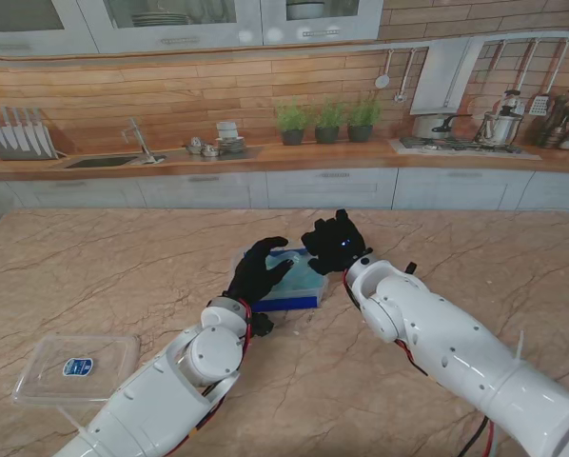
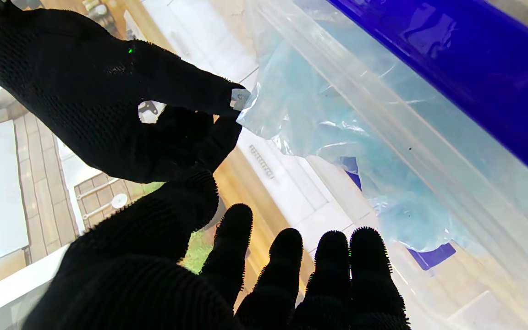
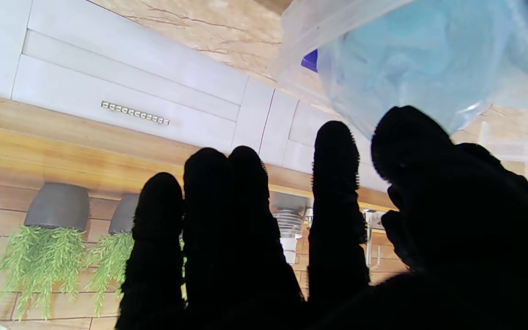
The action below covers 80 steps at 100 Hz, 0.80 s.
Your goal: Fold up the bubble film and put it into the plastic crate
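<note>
Bright, even light — overexposed wrist views

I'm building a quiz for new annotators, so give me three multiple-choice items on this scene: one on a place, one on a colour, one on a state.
1. Where does the clear lid lie in the stand's view?
A. near left of the table
B. far right of the table
C. on the crate

2. What colour is the plastic crate's rim?
A. red
B. blue
C. green

3. Where is the bubble film?
A. flat on the table
B. on the clear lid
C. in the crate

Answers:
1 A, it sits beside the left arm, apart from the crate.
2 B, the left wrist view shows a deep blue edge.
3 C, both the left hand and right hand are over it there.
</note>
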### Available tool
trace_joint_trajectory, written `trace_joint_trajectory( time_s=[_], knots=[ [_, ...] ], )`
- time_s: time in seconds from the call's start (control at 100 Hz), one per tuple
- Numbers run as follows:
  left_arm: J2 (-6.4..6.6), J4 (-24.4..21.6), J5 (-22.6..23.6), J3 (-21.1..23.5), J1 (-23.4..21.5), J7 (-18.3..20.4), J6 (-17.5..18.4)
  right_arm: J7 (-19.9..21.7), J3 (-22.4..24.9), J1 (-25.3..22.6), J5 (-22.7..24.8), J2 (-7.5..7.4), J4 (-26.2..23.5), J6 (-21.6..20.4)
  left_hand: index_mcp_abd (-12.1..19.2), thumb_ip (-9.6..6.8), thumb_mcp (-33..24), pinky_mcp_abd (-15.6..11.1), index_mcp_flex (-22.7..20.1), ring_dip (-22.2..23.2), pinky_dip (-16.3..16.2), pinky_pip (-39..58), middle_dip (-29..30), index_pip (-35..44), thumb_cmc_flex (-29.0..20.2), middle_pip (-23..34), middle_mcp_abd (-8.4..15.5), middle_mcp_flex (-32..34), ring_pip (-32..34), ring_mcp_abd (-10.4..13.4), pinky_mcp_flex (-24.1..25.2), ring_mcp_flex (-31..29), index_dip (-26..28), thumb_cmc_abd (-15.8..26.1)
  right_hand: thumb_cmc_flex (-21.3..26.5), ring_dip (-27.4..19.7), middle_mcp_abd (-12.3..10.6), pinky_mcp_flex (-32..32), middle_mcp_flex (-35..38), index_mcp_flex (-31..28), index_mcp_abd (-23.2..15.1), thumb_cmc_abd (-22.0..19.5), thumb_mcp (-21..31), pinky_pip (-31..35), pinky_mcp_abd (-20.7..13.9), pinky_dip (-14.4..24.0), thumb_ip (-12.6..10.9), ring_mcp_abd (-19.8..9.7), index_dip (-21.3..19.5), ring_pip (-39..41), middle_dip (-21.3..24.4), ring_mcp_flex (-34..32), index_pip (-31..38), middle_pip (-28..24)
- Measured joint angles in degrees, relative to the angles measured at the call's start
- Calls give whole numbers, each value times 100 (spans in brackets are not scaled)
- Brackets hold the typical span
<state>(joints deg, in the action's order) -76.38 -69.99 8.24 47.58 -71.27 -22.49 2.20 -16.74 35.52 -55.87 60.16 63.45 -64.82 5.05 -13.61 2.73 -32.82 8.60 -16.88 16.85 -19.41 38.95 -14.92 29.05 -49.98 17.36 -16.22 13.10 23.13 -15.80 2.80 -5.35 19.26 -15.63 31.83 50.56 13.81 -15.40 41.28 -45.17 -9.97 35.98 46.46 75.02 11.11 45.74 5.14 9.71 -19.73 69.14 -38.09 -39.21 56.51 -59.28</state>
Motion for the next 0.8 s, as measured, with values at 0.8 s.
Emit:
trace_joint_trajectory(
  time_s=[0.8],
  knots=[
    [434, -1757, 626, 1161, -1112, 482, 54, -12, 1752, -1521, 342, -119, -1643, -67, 102, 0, 1456, 599, -693, 70, -162, 377, -111, -255, 24, 227, -15, 318, 110, -188, 133, -84, -68, 548, -689, -166, 135, 78, -147, 208, 489, -1155, -915, -135, 96, -18, -246, 105, -946, -504, 174, 152, -1710, 447]
  ],
)
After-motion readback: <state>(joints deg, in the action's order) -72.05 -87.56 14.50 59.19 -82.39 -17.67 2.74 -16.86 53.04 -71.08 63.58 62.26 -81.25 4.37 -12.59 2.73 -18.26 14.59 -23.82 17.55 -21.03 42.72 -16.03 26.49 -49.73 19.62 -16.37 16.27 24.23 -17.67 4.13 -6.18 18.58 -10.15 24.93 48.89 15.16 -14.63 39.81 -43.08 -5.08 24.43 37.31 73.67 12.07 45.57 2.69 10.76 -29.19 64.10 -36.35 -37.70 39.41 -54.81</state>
